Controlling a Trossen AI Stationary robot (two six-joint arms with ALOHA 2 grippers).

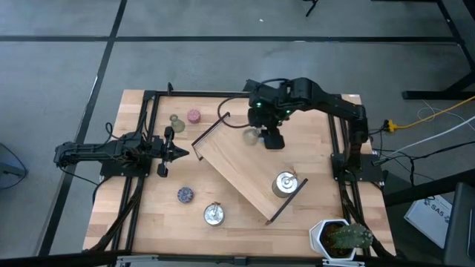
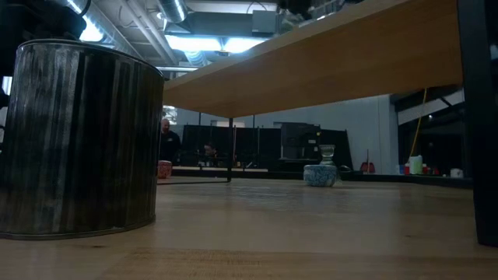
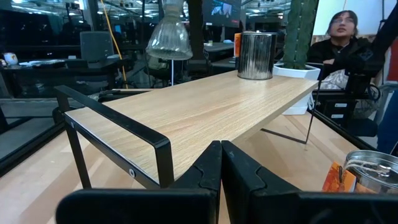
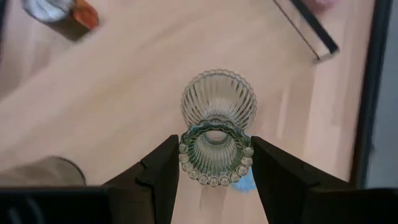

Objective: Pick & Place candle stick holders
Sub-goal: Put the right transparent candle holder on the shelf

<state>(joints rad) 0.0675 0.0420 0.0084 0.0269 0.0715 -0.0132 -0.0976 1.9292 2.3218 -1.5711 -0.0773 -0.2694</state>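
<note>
Glass, ribbed and faintly green, is what the right gripper has hold of: a bell-shaped candle stick holder with fluted sides and a beaded rim, pinched between the two dark fingers at its narrow top, the jaws about half spread to fit it. In the high view it hangs over the upper end of the long wooden tray, which lies at a slant across the surface; whether its base touches the tray I cannot tell. Such a piece is likely stiff, light and brittle, and smooth enough to slip, so the beaded collar seems the sound place to take it, and a soft set-down looks wise. A shiny silver cylinder holder stands on the tray's lower end; its metal wall looks brushed and should bear a firmer squeeze around the body. On the bare surface are a second silver holder, a small blue patterned one, a pink one and another olive glass one, all squat and probably easy to grasp across the sides. The left gripper waits fully closed and empty at the tray's black metal handle. A potted cactus sits at the surface's corner.
</note>
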